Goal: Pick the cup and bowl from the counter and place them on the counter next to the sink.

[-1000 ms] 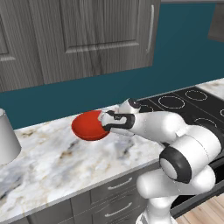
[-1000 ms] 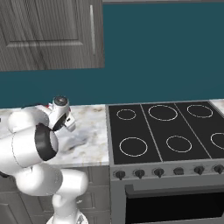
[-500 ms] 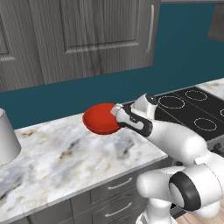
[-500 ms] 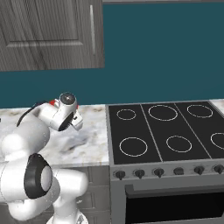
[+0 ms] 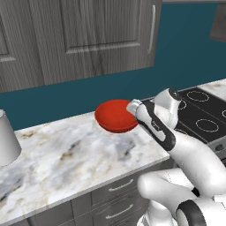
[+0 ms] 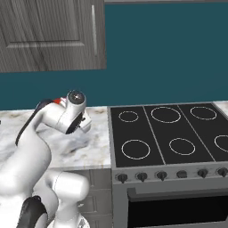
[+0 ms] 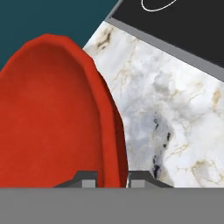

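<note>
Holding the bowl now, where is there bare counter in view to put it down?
The gripper pinches the bowl by its rim, above the counter. Bare marble runs from under the bowl to the pale grey container at far left, front edge to teal wall. Rightward, the stovetop ends the counter.

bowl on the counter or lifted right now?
Lifted. The bowl hangs tilted above the counter, its rim pinched in the gripper; in the hand view marble shows beyond its edge.

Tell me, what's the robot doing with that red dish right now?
Gripper shut on bowl rim. Bowl lifted, tilted, above the counter. Grey container far off; nothing in the way.
</note>
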